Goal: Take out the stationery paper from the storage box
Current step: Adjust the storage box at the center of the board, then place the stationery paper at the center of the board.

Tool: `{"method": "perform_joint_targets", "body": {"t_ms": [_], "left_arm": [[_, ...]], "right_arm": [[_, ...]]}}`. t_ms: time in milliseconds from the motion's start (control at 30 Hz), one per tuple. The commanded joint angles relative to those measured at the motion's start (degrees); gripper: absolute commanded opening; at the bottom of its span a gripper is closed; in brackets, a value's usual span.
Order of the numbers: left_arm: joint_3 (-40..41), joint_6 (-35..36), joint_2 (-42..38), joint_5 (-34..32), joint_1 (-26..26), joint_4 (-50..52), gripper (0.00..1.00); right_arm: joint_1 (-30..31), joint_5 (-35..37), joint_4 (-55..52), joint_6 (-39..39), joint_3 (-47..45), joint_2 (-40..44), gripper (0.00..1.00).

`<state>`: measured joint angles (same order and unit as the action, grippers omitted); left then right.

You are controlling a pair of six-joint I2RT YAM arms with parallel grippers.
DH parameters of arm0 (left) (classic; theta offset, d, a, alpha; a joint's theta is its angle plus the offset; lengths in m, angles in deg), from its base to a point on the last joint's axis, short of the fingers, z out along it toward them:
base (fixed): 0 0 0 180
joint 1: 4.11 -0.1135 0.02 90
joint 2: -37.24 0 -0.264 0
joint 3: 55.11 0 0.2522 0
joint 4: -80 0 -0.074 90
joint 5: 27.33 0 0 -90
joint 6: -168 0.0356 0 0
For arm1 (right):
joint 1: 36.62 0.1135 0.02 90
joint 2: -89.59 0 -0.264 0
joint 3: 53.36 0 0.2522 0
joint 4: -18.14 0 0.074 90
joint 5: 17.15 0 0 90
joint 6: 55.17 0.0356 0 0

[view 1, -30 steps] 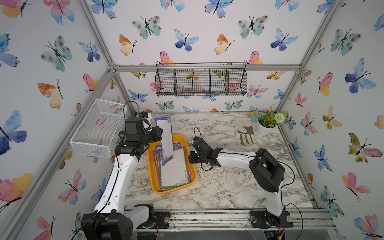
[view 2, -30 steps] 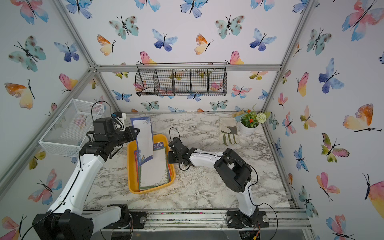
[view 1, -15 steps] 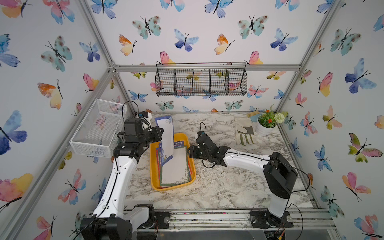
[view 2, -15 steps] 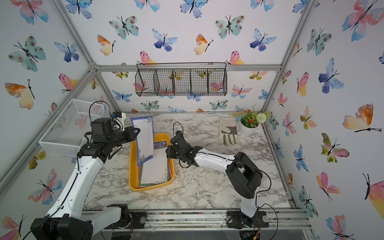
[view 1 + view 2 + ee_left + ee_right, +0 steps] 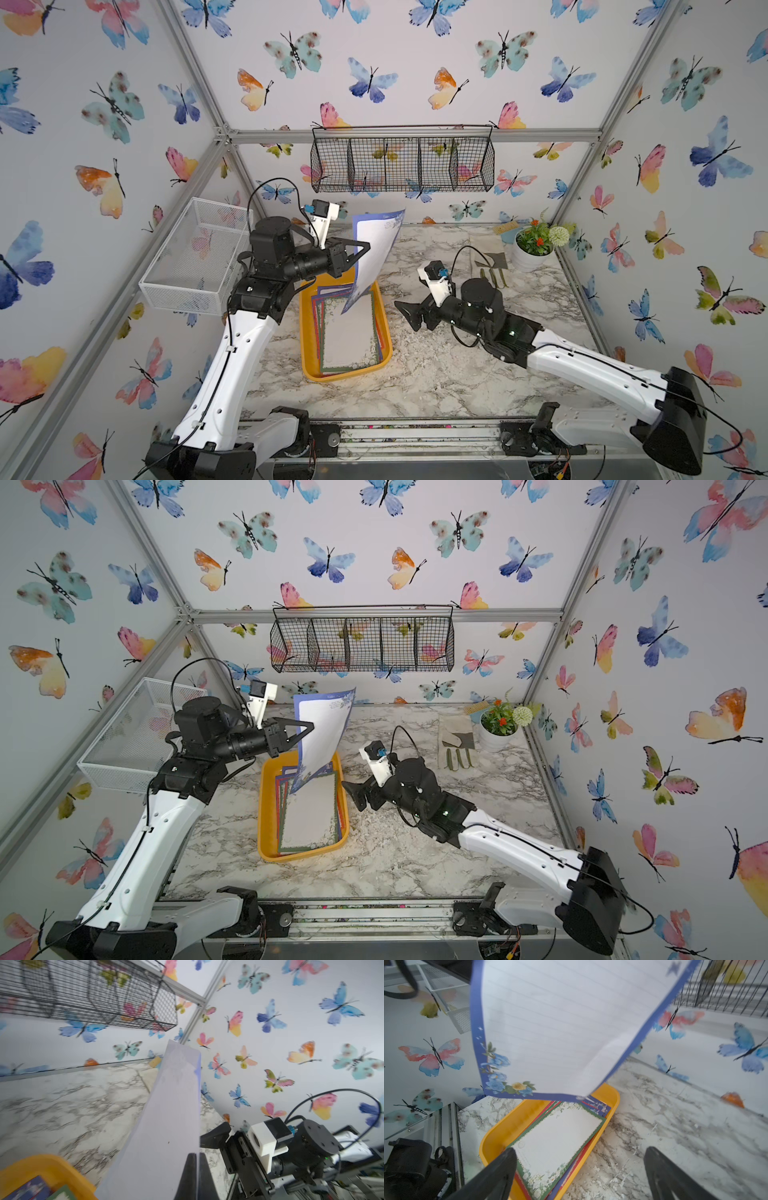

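Note:
The yellow-orange storage box [image 5: 308, 365] [image 5: 266, 837] lies mid-table with a stack of stationery paper [image 5: 349, 332] [image 5: 309, 816] in it, a green-bordered sheet [image 5: 556, 1136] on top. My left gripper [image 5: 363, 249] [image 5: 309, 728] [image 5: 196, 1159] is shut on the edge of one blue-bordered sheet [image 5: 376, 249] [image 5: 326, 729] [image 5: 560, 1032]. That sheet hangs tilted over the box's far end, with its lower corner just above the stack. My right gripper [image 5: 409, 316] [image 5: 353, 796] [image 5: 579, 1159] stands open and empty just right of the box, pointing at it.
A white mesh basket [image 5: 195, 257] hangs on the left wall beside the left arm. A black wire basket [image 5: 403, 162] is mounted on the back wall. At the back right are a potted plant [image 5: 532, 249] and garden gloves [image 5: 490, 262].
My right gripper has gone from nearly shut to wide open and drawn back to the right from the box's side. The left gripper has lifted the blue-bordered sheet higher and rightward.

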<state>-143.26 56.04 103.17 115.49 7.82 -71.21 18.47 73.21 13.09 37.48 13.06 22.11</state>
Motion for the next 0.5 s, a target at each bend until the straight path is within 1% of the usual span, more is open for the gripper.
{"method": "perform_joint_targets", "body": {"t_ms": [0,100,233,333,467], "left_arm": [[-0.84,-4.05,3.2,14.64,1.12,-13.3,0.0],[-4.62,-3.38,6.37,18.56,2.55,-14.68,0.0],[-8.1,-3.06,10.0,23.18,5.39,-14.59,0.0],[-7.07,-0.3,9.72,24.13,7.43,-14.69,0.0],[-4.86,3.43,6.81,24.66,8.51,-14.59,0.0]], "right_arm": [[-0.7,3.0,4.74,-13.17,-1.71,4.74,0.98],[-3.09,1.23,4.85,-14.78,-2.57,9.03,0.98],[-7.31,-3.28,0.69,-14.19,-0.2,11.42,0.98],[-9.95,-4.82,-1.63,-13.45,1.14,12.66,1.0],[-14.06,-11.64,-2.75,-10.54,2.81,13.26,0.99]]}}
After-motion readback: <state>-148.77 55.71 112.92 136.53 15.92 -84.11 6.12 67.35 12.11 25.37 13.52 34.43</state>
